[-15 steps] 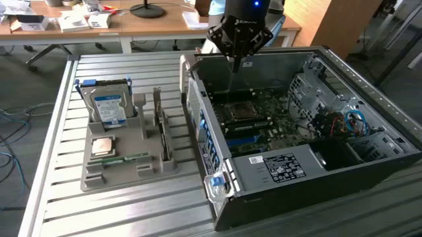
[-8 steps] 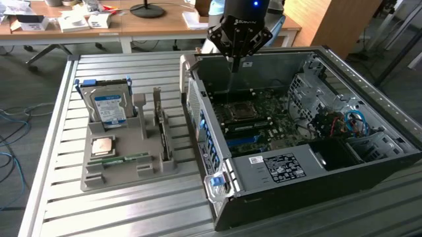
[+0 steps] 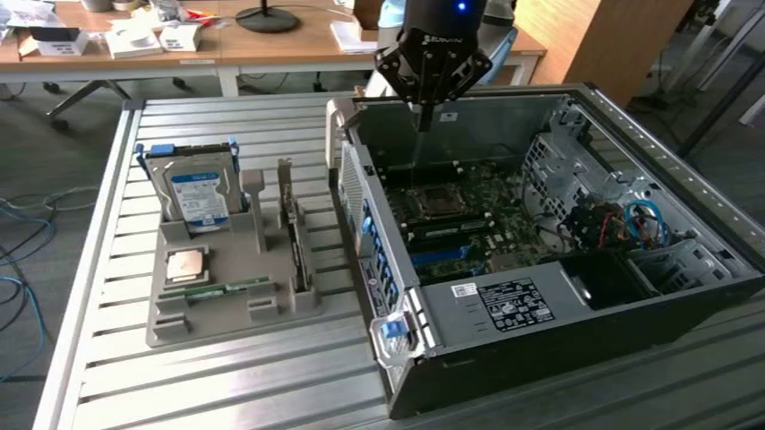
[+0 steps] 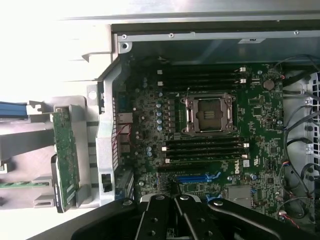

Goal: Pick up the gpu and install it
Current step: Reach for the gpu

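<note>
Evidently the gripper [image 3: 421, 112] is held closed, empty, above the case [image 3: 633, 134]; the gpu [image 3: 290, 224], well aside, is racked upright for grasping.

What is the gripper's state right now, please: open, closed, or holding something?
Gripper: closed, holding nothing, above the open computer case; the gpu stands in its tray.
</note>
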You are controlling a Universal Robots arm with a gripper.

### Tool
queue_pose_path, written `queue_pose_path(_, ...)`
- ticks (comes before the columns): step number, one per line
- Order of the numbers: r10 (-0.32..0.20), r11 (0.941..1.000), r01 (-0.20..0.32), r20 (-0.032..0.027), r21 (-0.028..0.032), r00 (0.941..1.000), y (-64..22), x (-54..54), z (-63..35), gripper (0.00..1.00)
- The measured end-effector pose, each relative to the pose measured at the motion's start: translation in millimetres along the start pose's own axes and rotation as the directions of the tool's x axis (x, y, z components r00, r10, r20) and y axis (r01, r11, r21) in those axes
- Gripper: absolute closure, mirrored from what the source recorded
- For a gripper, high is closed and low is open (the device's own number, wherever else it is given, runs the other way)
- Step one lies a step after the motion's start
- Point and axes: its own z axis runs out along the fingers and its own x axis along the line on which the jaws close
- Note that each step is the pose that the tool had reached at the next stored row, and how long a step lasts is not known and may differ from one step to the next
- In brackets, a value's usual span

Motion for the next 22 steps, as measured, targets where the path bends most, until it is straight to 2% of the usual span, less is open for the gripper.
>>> queue_pose_path(10, 0.000, 1.0000, 0.000, 0.0000, 0.0000, 1.0000, -1.0, 13.3, -0.3, 0.89)
queue_pose_path(22, 0.000, 1.0000, 0.000, 0.0000, 0.0000, 1.0000, -2.9, 38.6, -0.9, 0.89)
